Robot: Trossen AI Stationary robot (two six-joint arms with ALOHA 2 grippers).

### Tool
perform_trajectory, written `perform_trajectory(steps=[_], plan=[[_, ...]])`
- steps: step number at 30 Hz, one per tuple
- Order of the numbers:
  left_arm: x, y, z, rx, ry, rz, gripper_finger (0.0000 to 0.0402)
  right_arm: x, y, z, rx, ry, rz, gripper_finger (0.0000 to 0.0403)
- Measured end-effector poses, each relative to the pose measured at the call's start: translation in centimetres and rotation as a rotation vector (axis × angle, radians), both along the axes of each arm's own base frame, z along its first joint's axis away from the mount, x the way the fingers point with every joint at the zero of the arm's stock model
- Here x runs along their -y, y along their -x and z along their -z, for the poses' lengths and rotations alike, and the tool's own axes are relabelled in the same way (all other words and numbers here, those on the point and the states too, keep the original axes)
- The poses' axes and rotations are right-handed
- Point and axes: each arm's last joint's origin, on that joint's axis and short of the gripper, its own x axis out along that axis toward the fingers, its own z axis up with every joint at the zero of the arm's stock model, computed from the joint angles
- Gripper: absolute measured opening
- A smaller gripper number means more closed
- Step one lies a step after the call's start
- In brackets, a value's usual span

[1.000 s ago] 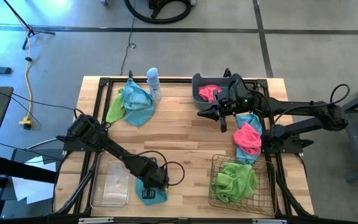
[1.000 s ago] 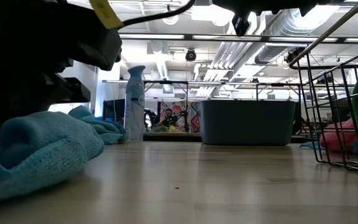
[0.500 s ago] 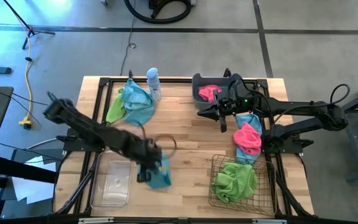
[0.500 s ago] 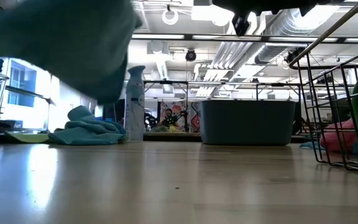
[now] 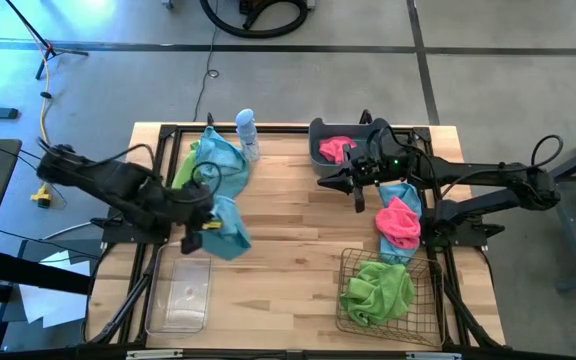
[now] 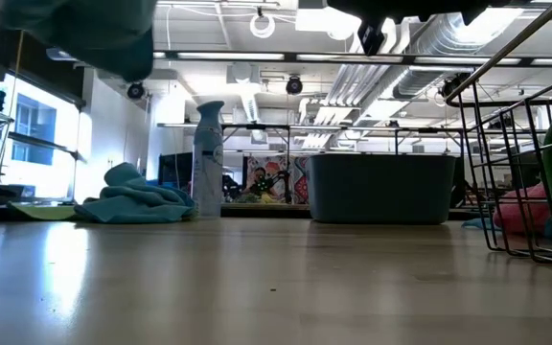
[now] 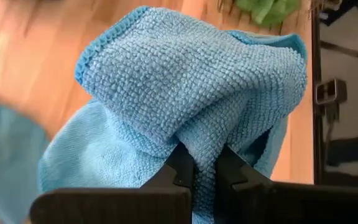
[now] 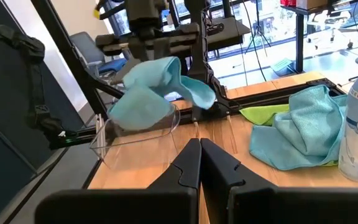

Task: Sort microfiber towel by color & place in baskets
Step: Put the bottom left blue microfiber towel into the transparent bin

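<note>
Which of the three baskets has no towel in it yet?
The clear plastic bin at the table's front left. The grey-blue tub holds a pink towel, and the wire-mesh basket holds a green towel.

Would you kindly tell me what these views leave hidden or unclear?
- Low view: the left gripper is hidden; only the blurred teal towel it carries shows, cut off by the top edge.
- High view: what lies under the pink towel in the grey-blue tub is hidden by the towel itself.
- Low view: the tub's solid wall hides its contents.
</note>
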Motion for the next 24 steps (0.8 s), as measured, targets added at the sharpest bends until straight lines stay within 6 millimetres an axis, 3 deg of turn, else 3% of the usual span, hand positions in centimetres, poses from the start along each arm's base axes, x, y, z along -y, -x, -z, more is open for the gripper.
perform_trajectory(steps=[4, 11, 15, 19, 24], plan=[[0.9, 1.6, 0.3, -0.131, 0.128, 0.069, 0.0, 0.0, 0.0, 0.0, 0.0, -0.001, 0.0, 0.0], [5.1, 4.3, 1.3, -0.345, 0.229, 0.149, 0.0, 0.0, 0.0, 0.0, 0.0, -0.002, 0.0, 0.0], [8.2, 4.9, 2.5, -0.411, 0.168, 0.183, 0.0, 0.0, 0.0, 0.0, 0.0, 0.004, -0.001, 0.0], [11.0, 4.5, 5.0, -0.577, 0.039, 0.269, 0.0, 0.0, 0.0, 0.0, 0.0, 0.006, -0.001, 0.0], [12.2, 3.1, 7.8, -0.76, -0.125, 0.326, 0.0, 0.0, 0.0, 0.0, 0.0, 0.008, -0.001, 0.0]])
